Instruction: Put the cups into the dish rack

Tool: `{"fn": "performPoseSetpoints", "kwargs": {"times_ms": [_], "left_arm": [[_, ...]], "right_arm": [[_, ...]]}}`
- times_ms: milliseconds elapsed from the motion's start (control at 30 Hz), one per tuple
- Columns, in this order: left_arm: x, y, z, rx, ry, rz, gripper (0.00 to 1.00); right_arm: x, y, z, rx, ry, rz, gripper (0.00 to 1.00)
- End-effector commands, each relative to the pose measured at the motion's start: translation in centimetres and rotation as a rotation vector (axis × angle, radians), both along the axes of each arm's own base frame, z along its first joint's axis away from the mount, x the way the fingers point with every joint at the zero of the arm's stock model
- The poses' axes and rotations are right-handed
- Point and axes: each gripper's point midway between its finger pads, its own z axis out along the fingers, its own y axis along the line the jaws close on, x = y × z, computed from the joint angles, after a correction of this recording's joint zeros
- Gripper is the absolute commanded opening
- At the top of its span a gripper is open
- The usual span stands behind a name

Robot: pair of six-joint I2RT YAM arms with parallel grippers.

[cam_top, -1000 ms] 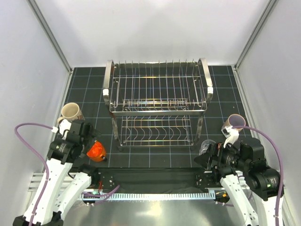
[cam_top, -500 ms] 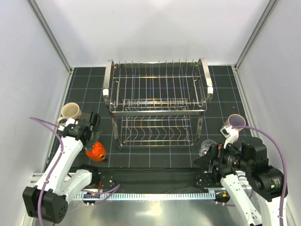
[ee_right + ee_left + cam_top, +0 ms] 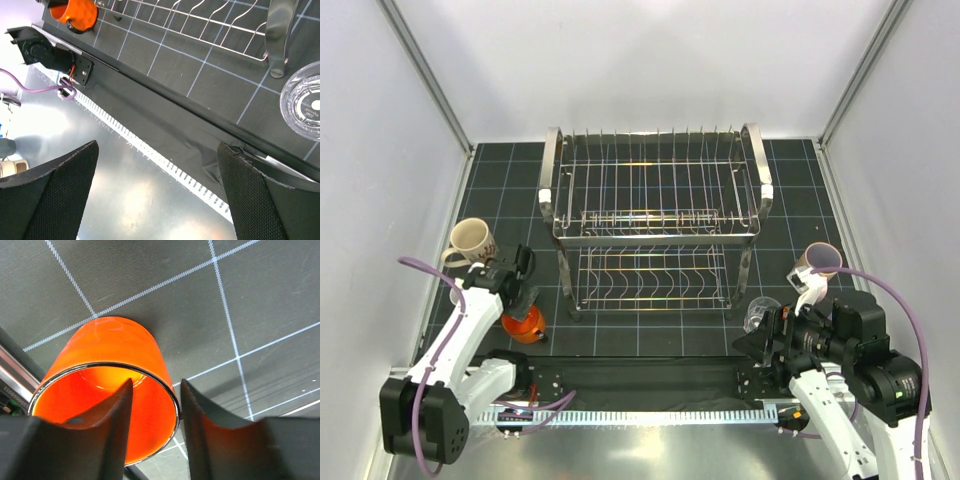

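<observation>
A small orange cup stands upright on the dark mat, left of the dish rack. My left gripper points down over it. In the left wrist view one finger is inside the orange cup and the other outside, so the left gripper straddles its wall. The inner finger stands apart from that wall. A cream mug sits further left. My right gripper is open and empty beside a clear glass tumbler. A lavender tumbler stands behind it.
The chrome rack's lower tier and one foot show in the right wrist view, with the glass tumbler to the right. The right gripper hangs over the black front rail and metal tabletop. Grey walls close both sides.
My left arm has swung its gripper forward and down over the orange cup, and its jaws have narrowed around the cup's wall. The right arm has barely moved.
</observation>
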Motion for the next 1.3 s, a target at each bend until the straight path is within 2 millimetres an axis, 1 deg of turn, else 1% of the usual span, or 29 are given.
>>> {"fn": "performPoseSetpoints", "kwargs": {"times_ms": [0, 100, 133, 200, 300, 400, 433, 500, 533, 567, 600, 633, 667, 700, 733, 767, 800, 867, 900, 967, 1000, 1033, 1067, 1100, 1133, 1167, 1200, 1233, 1267], "left_arm": [[0.8, 0.2, 0.6, -0.002, -0.056, 0.01, 0.37], [0.6, 0.6, 1.3, 0.02, -0.078, 0.014, 0.23], [0.5, 0.7, 1.5, 0.021, -0.086, 0.015, 0.14], [0.4, 0.9, 2.1, 0.028, -0.107, 0.017, 0.0], [0.3, 1.1, 3.3, 0.032, -0.146, 0.014, 0.0], [0.3, 1.5, 6.0, 0.05, -0.228, 0.003, 0.0], [0.6, 1.7, 7.5, 0.054, -0.28, 0.002, 0.0], [0.6, 1.9, 9.9, 0.064, -0.359, -0.014, 0.0], [0.4, 2.0, 11.6, 0.067, -0.434, -0.031, 0.0], [0.7, 1.9, 14.2, 0.06, -0.52, -0.044, 0.0], [0.8, 1.7, 15.9, 0.055, -0.588, -0.061, 0.0], [0.4, 1.6, 17.8, 0.049, -0.669, -0.084, 0.0], [0.2, 1.5, 20.5, 0.04, -0.756, -0.09, 0.01], [-0.1, 1.4, 22.1, 0.034, -0.81, -0.1, 0.01], [-0.7, 1.2, 23.6, 0.022, -0.863, -0.115, 0.0], [-1.3, 1.1, 26.1, 0.023, -0.931, -0.134, 0.0], [-1.6, 0.9, 27.5, 0.02, -0.978, -0.152, 0.0], [-2.7, 0.2, 30.3, 0.008, -1.074, -0.213, 0.0], [-3.3, -0.2, 33.1, 0.004, -1.172, -0.242, 0.0], [-4.6, -1.3, 36.3, -0.006, -1.298, -0.327, 0.0], [-5.3, -1.8, 39.6, 0.001, -1.426, -0.367, 0.0], [-5.8, -2.4, 40.9, 0.006, -1.474, -0.421, 0.0], [-5.6, -3.4, 41.7, -0.014, -1.484, -0.48, 0.0], [-6.6, -4.1, 43.6, -0.018, -1.533, -0.533, 0.0], [-6.6, -4.6, 44.6, -0.027, -1.554, -0.565, 0.0], [-6.9, -5.1, 45.7, -0.036, -1.583, -0.594, 0.0], [-6.6, -6.2, 46.4, -0.079, -1.587, -0.648, 0.0], [-7.5, -6.5, 48.6, -0.085, -1.657, -0.667, 0.0], [-7.9, -6.9, 49.6, -0.105, -1.689, -0.686, 0.0]], "right_arm": [[0.6, -0.1, -0.4, -0.02, -0.01, 0.007, 1.0], [0.4, 0.7, -0.8, 0.016, 0.016, 0.047, 0.97], [0.3, 1.0, -0.9, 0.025, 0.023, 0.059, 0.95], [0.4, 1.2, -1.1, 0.029, 0.032, 0.073, 0.94], [0.5, 1.1, -1.1, 0.007, 0.037, 0.087, 0.94], [0.5, 1.0, 0.4, -0.004, 0.007, 0.109, 0.94], [0.4, 1.2, 0.8, 0.0, 0.005, 0.119, 0.94], [0.2, 1.8, 2.1, 0.03, 0.0, 0.162, 0.94], [0.0, 2.1, 2.5, 0.041, -0.004, 0.19, 0.92], [-0.4, 2.6, 3.2, 0.07, -0.003, 0.226, 0.9], [-0.4, 2.9, 4.0, 0.079, -0.009, 0.246, 0.88], [-0.8, 3.1, 4.5, 0.095, -0.013, 0.276, 0.86], [-1.2, 3.6, 5.5, 0.128, -0.025, 0.312, 0.86], [-1.5, 3.8, 6.8, 0.148, -0.049, 0.334, 0.86], [-1.6, 3.9, 7.6, 0.157, -0.059, 0.346, 0.86], [-1.8, 4.0, 8.2, 0.161, -0.065, 0.356, 0.86], [-1.6, 4.1, 9.2, 0.165, -0.075, 0.361, 0.86], [-1.7, 4.3, 10.2, 0.175, -0.081, 0.376, 0.86], [-1.5, 4.5, 11.1, 0.183, -0.086, 0.385, 0.86], [-1.1, 5.0, 12.3, 0.202, -0.108, 0.398, 0.85], [-1.2, 5.2, 13.4, 0.223, -0.123, 0.414, 0.85], [-0.8, 5.6, 14.0, 0.232, -0.117, 0.425, 0.85], [-0.3, 5.9, 14.8, 0.244, -0.144, 0.432, 0.85], [-0.3, 6.1, 16.0, 0.261, -0.162, 0.439, 0.85], [-0.1, 6.5, 16.7, 0.274, -0.166, 0.454, 0.85], [0.7, 7.0, 17.5, 0.283, -0.18, 0.459, 0.84], [0.8, 7.3, 18.5, 0.293, -0.198, 0.471, 0.84], [1.1, 7.6, 19.1, 0.296, -0.21, 0.477, 0.85], [1.9, 8.2, 19.4, 0.29, -0.196, 0.486, 0.85]]}}
